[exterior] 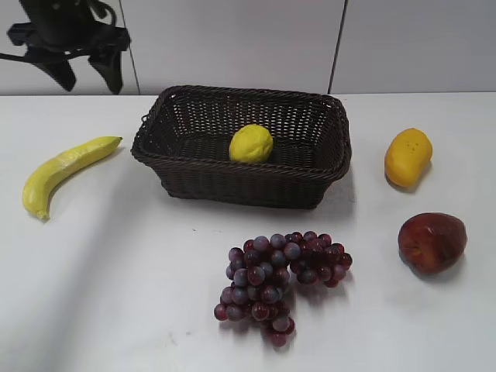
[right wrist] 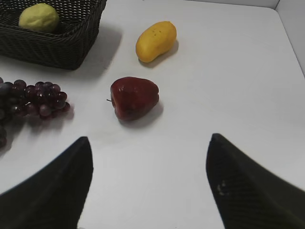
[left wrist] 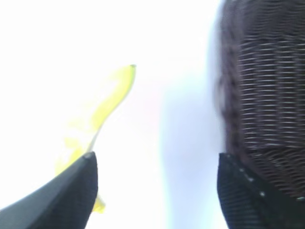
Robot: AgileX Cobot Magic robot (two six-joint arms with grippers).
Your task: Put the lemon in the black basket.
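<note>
The lemon [exterior: 251, 143] lies inside the black basket [exterior: 178, 167] at the back middle of the table; it also shows in the right wrist view [right wrist: 39, 17] inside the basket [right wrist: 52, 50]. My left gripper [exterior: 87, 68] is open and empty, raised at the upper left, apart from the basket. In the left wrist view its jaws [left wrist: 155, 164] frame bare table, with the basket wall [left wrist: 267, 95] to the right. My right gripper [right wrist: 148, 148] is open and empty over the table; it is out of the exterior view.
A banana [exterior: 66, 169] lies left of the basket and shows in the left wrist view [left wrist: 102, 107]. Purple grapes [exterior: 279, 275] lie in front. An orange-yellow oblong fruit [exterior: 408, 157] and a dark red fruit [exterior: 432, 242] lie at the right.
</note>
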